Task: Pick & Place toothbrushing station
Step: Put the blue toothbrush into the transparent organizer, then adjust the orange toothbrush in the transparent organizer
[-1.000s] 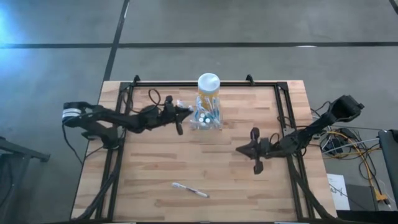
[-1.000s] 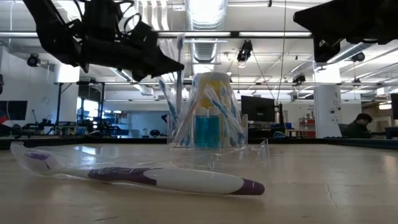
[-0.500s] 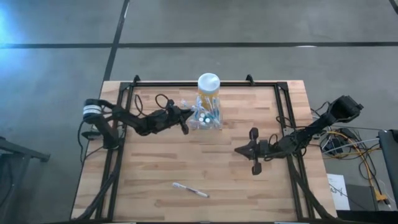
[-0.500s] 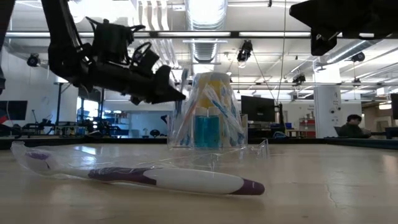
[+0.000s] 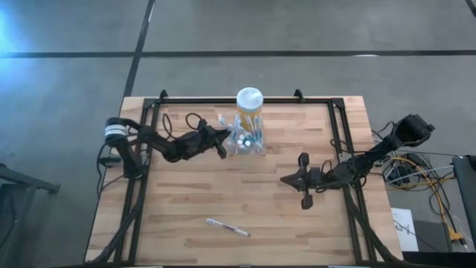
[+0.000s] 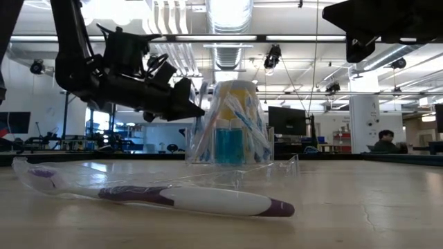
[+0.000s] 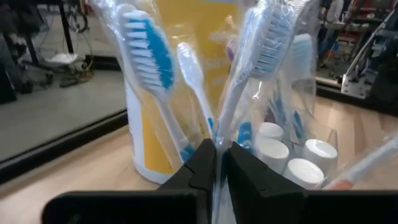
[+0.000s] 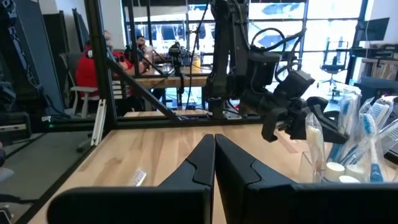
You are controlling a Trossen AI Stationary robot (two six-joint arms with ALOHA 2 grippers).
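The toothbrushing station [image 5: 251, 144], a clear holder, stands at the table's far middle with several wrapped toothbrushes and white-capped bottles [image 7: 292, 155] in it. It sits right in front of a yellow jar [image 5: 249, 100] with a white lid. My left gripper [image 5: 224, 141] is at the station's left side, shut on one wrapped toothbrush [image 7: 261, 56]. My right gripper [image 5: 285, 179] hangs shut and empty above the table's right half. Another wrapped toothbrush [image 5: 227, 228], purple and white, lies flat near the front edge. My left gripper pinches the wrapped toothbrush low on its handle [image 7: 218, 142] between its two fingers, clear wrapper included. The fingers come nearly level from the table's left and lie across the handle. The brush stands nearly upright, head up, against the station's other brushes. The fingers hide its lower end.
A black frame rail [image 5: 152, 112] runs around the tabletop's edges. Bare wood lies between the station and the front toothbrush [image 6: 173, 197]. Cables [image 5: 416, 175] hang off the right side. People sit in the room behind the table.
My left gripper has sunk and tipped a little downward, edging toward the station. It has carried the wrapped toothbrush down from above the holder to among the other brushes. My right gripper has kept still.
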